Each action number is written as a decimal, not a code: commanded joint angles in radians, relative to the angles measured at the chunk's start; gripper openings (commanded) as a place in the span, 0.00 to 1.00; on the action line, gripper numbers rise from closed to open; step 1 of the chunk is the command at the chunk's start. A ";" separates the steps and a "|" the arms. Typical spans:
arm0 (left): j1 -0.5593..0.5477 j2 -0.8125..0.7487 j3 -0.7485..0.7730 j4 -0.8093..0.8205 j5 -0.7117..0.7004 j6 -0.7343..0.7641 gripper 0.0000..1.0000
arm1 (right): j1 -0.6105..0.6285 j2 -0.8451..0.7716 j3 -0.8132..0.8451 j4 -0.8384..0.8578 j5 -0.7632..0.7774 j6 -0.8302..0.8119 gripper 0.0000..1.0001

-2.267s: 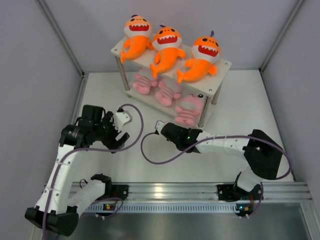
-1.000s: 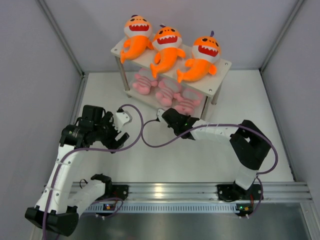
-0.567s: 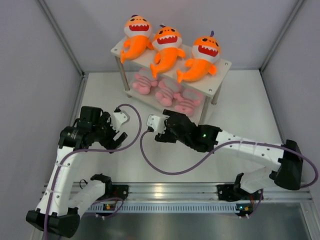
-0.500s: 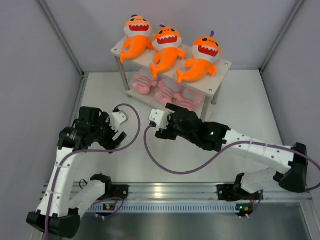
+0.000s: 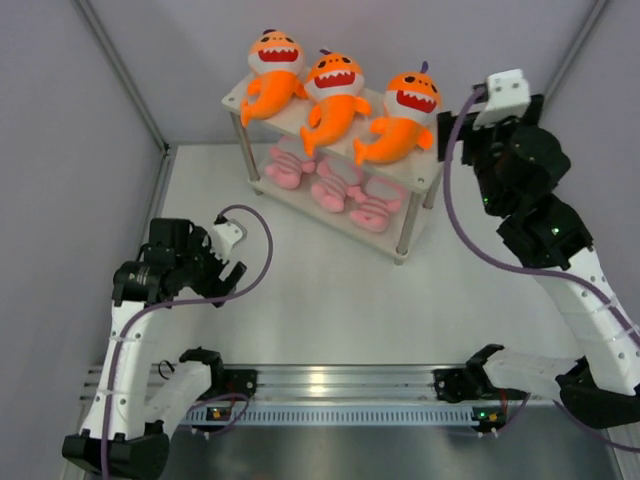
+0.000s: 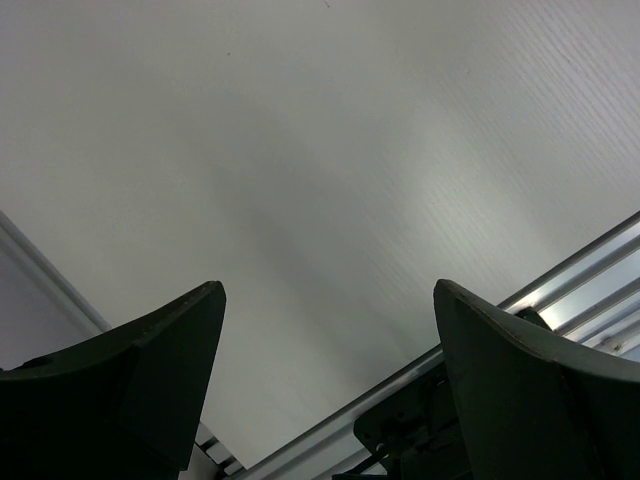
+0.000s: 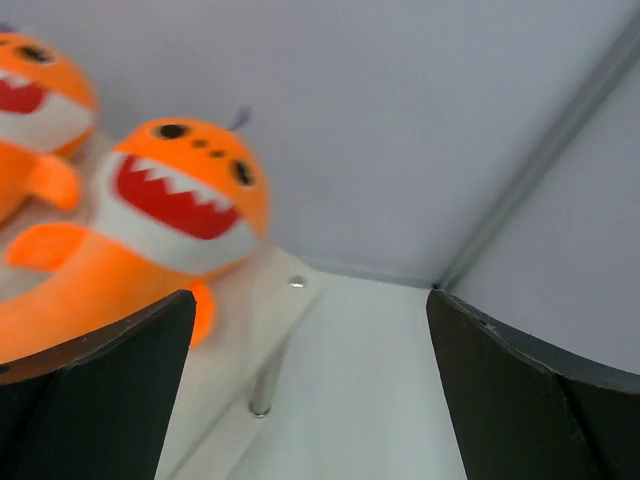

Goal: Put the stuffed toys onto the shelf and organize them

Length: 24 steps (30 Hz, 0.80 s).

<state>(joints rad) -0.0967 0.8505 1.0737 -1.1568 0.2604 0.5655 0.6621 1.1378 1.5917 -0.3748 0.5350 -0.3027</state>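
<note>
The white worktop (image 5: 330, 290) carries the white two-tier shelf with thin silver metal legs (image 5: 233, 98) near its far wall. On the top tier lie three orange shark-like plush toys with white faces and toothy red mouths (image 5: 335, 90), side by side. Three smaller pink striped plush toys (image 5: 335, 183) lie in a row on the lower tier.

All six look light, soft and squashy, with a fabric nap that should not slip. The thick middle of a body is likely the surest hold, since a fin or tail would flop. The pink ones sit under the top board, so they probably need a reach from the front.

The right tool (image 7: 310, 295) hangs spread wide and empty beside the shelf's right end. The left tool (image 5: 228, 262) is wide and empty over bare worktop.
</note>
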 commanded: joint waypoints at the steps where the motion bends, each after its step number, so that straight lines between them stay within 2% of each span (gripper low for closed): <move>1: 0.018 -0.019 -0.024 0.058 0.000 -0.027 0.91 | -0.194 -0.090 0.004 0.047 0.143 0.164 0.99; 2: 0.025 -0.019 -0.030 0.080 -0.015 -0.036 0.91 | -0.243 -0.095 -0.009 0.024 0.141 0.177 0.99; 3: 0.029 -0.022 -0.046 0.089 -0.023 -0.041 0.96 | -0.343 -0.098 -0.033 0.001 0.107 0.219 0.99; 5: 0.040 -0.024 -0.063 0.115 -0.042 -0.059 0.96 | -0.451 -0.086 -0.062 -0.085 0.038 0.269 0.99; 6: 0.049 -0.024 -0.078 0.137 -0.052 -0.065 0.96 | -0.557 -0.057 -0.091 -0.123 -0.071 0.334 0.99; 7: 0.054 -0.024 -0.084 0.146 -0.058 -0.072 0.96 | -0.606 -0.040 -0.107 -0.156 -0.122 0.368 0.99; 8: 0.063 -0.025 -0.092 0.155 -0.070 -0.084 0.96 | -0.707 -0.020 -0.152 -0.189 -0.156 0.404 1.00; 9: 0.069 -0.030 -0.109 0.173 -0.075 -0.088 0.96 | -0.737 -0.019 -0.188 -0.188 -0.199 0.460 0.99; 14: 0.089 -0.059 -0.184 0.224 -0.079 -0.125 0.99 | -0.826 -0.111 -0.476 -0.028 -0.299 0.585 0.99; 17: 0.123 -0.065 -0.204 0.224 -0.044 -0.121 0.99 | -0.828 -0.139 -0.571 0.020 -0.313 0.608 0.99; 24: 0.132 -0.077 -0.265 0.269 -0.098 -0.134 0.99 | -0.829 -0.141 -0.636 0.023 -0.268 0.709 0.99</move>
<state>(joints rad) 0.0265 0.7929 0.8345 -0.9604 0.1844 0.4477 -0.1539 1.0332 0.9623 -0.4183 0.2661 0.3374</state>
